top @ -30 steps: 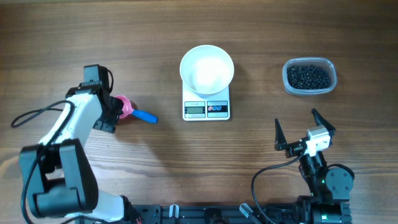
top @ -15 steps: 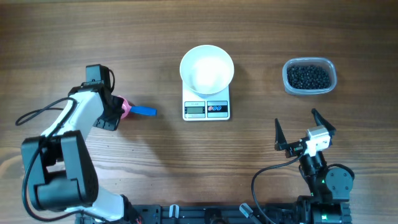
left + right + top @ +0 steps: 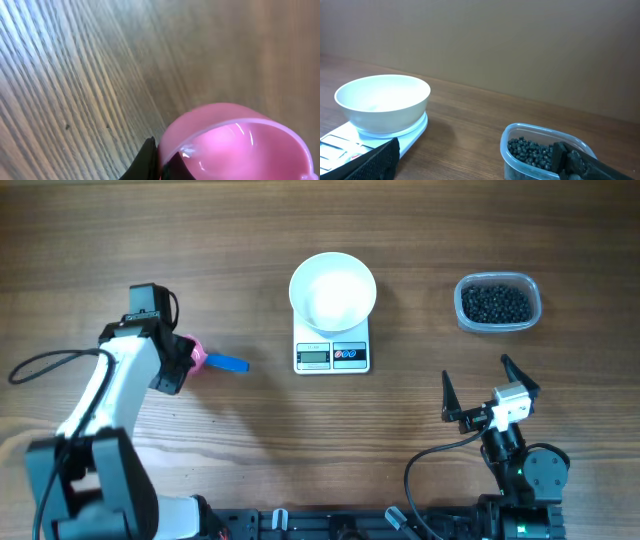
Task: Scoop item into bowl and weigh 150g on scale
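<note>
A pink scoop (image 3: pixel 199 356) with a blue handle (image 3: pixel 232 364) lies left of the scale. My left gripper (image 3: pixel 188 358) is shut on the rim of the pink cup (image 3: pixel 235 145), one black finger (image 3: pixel 148 161) outside the wall and one inside. The white bowl (image 3: pixel 333 288) stands empty on the white scale (image 3: pixel 332 356). The item, small black beads (image 3: pixel 495 303), fills a clear tub (image 3: pixel 530 288) at the right. My right gripper (image 3: pixel 489 392) hovers open near the front edge, looking toward the bowl (image 3: pixel 382 102), the scale (image 3: pixel 415 131) and the beads (image 3: pixel 530 149).
Bare wooden table lies between the scoop, the scale and the clear tub (image 3: pixel 520 131). A black cable (image 3: pixel 45 362) trails left of the left arm. The arm bases stand along the front edge.
My left gripper has closed onto the pink scoop's rim. The scoop and its blue handle have shifted slightly left. The right arm has not moved.
</note>
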Controlling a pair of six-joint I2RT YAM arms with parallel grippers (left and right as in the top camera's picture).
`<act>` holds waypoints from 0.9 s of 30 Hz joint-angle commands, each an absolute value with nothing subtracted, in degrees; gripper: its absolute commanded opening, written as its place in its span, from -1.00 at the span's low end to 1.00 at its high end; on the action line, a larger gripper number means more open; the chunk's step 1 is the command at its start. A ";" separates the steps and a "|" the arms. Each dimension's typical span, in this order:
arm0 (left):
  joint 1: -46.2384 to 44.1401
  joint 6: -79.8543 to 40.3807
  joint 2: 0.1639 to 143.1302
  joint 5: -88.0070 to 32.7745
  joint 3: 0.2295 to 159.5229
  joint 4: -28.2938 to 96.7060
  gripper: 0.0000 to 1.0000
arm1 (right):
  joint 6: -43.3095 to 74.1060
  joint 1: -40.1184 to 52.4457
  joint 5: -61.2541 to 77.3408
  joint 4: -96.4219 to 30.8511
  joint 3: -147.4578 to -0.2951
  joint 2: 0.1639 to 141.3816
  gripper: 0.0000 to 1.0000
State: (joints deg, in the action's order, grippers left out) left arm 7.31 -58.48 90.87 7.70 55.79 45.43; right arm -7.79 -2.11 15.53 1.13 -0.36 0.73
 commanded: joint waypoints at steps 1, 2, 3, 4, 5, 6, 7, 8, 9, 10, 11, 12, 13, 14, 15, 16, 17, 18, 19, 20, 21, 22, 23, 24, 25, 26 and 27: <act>7.75 -55.66 85.08 9.72 56.12 45.69 -0.92 | -7.40 -1.78 15.00 1.26 -0.30 0.21 0.99; 7.75 -55.66 82.08 9.67 56.12 45.74 -0.92 | -7.40 -1.78 15.00 1.23 -0.30 0.21 0.99; 7.75 -55.66 80.97 9.67 56.12 45.89 -0.92 | -7.40 -1.78 15.00 1.26 -0.30 0.21 1.00; 7.75 -55.66 79.61 9.67 56.12 46.13 -0.92 | -7.42 -1.78 15.00 1.23 -0.30 0.21 0.99; 7.73 -55.66 77.95 9.50 56.12 46.46 -0.92 | -7.42 -1.78 15.00 1.26 -0.30 0.21 0.99; 7.75 -55.66 76.20 9.08 56.12 46.87 -0.92 | -7.42 -1.78 15.00 1.23 -0.30 0.21 0.99; 7.73 -55.66 75.11 8.54 56.12 47.22 -0.92 | -7.42 -1.78 15.00 1.26 -0.30 0.21 0.99; 7.73 -55.68 73.93 7.53 56.12 47.79 -0.92 | -7.42 -1.78 15.00 1.26 -0.30 0.21 0.99; 7.73 -55.66 73.36 6.63 56.12 48.16 -0.92 | -7.42 -1.78 15.00 1.23 -0.30 0.21 1.00; 7.73 -55.66 73.17 5.80 56.12 48.47 -0.92 | -7.40 -1.78 15.00 1.23 -0.30 0.21 0.99; 7.66 -55.68 73.17 5.63 56.12 48.71 -0.92 | -7.40 -1.78 15.00 1.26 -0.30 0.21 0.99; 7.38 -55.68 73.17 5.56 56.12 48.90 -0.92 | -7.40 -1.78 15.00 1.26 -0.30 0.21 1.00; 6.72 -55.68 73.14 5.56 56.12 48.95 -0.92 | -7.40 -1.78 15.00 1.26 -0.30 0.21 1.00; 5.93 -55.68 73.10 5.56 56.12 48.95 -0.92 | -7.40 -1.78 15.00 1.23 -0.30 0.21 1.00; 4.78 -55.68 73.10 5.58 56.12 48.93 -0.92 | -7.40 -1.78 15.00 1.26 -0.30 0.21 0.99; 3.31 -55.68 73.10 5.56 56.12 48.93 -0.92 | -7.40 -1.78 15.00 1.23 -0.30 0.21 0.99; 1.45 -55.68 73.08 5.58 56.12 49.15 -0.92 | -7.40 -1.78 15.00 1.26 -0.30 0.21 1.00; -0.25 -55.68 73.06 5.61 56.12 49.21 -0.92 | -7.40 -1.78 15.00 1.26 -0.30 0.21 0.99; -2.00 -55.68 72.95 5.61 56.12 49.19 -0.92 | -7.40 -1.78 15.00 1.26 -0.30 0.21 0.99; -4.36 -55.70 72.73 6.02 56.12 49.21 -0.92 | -7.40 -1.78 15.00 1.23 -0.30 0.21 1.00; -5.69 -55.79 72.12 6.87 56.12 49.63 -0.92 | -7.40 -1.78 15.00 1.26 -0.30 0.21 0.99; -6.13 -56.16 71.31 8.08 56.12 50.13 -0.92 | -7.42 -1.78 15.00 1.26 -0.30 0.21 0.99; -6.15 -56.12 69.43 9.32 56.12 50.48 -0.92 | -7.40 -1.78 15.00 1.23 -0.30 0.21 0.99; -6.15 -56.10 68.38 9.52 56.12 50.46 -0.92 | -7.40 -1.78 15.00 1.26 -0.30 0.21 0.99; -6.15 -56.05 66.85 9.52 56.12 50.46 -0.92 | -7.40 -1.78 15.00 1.26 -0.30 0.21 0.99; -6.15 -55.66 65.25 9.50 56.12 50.48 -0.92 | -7.40 -1.78 15.00 1.26 -0.30 0.21 0.99; -6.15 -55.16 63.83 9.45 56.12 50.50 -0.92 | -7.40 -1.78 15.00 1.26 -0.30 0.21 0.99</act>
